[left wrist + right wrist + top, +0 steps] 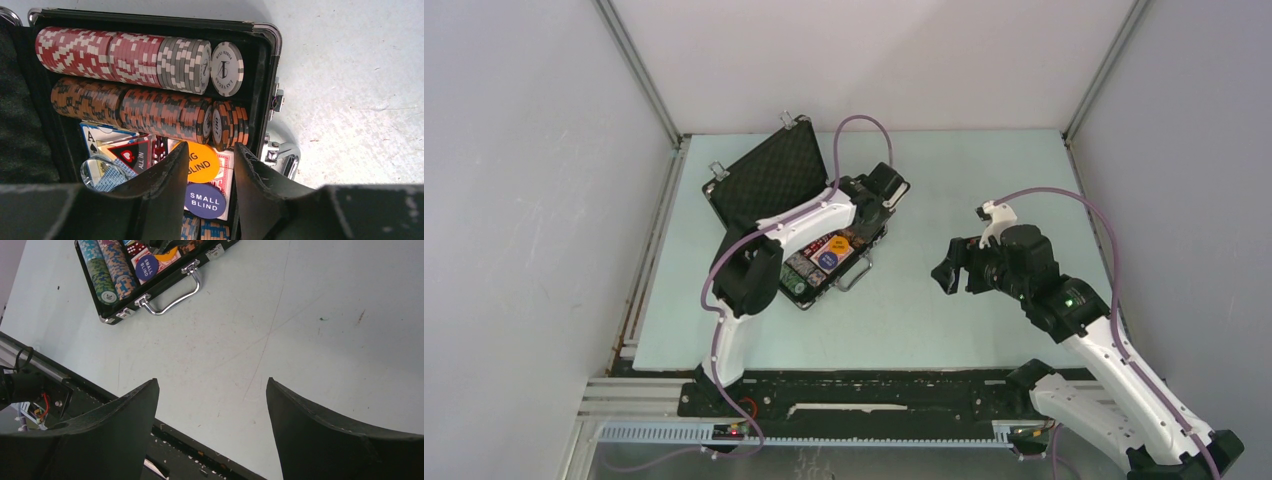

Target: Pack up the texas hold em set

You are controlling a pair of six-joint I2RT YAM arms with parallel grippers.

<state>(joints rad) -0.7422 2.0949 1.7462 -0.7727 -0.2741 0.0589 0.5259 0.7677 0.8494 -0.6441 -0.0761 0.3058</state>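
The black briefcase [724, 200] lies open at the table's back left, its foam lid [769, 175] tilted up. Inside are rows of red-white chips [100, 50], grey chips [182, 65] and orange chips [150, 110]. Below them lie an orange BIG BLIND button [202, 162] and a blue SMALL BLIND button [205, 200] on a red deck [226, 170], with a triangular ALL IN marker [132, 155] to their left. My left gripper [211, 146] [861, 218] hovers open just above the buttons, holding nothing. My right gripper [212, 380] [951, 270] stands open over bare table, right of the case.
The case's silver handle [172, 292] faces the right arm. Grey enclosure walls [524, 200] close in the pale green table [944, 180] on three sides. A black rail [874, 395] with the arm bases runs along the near edge.
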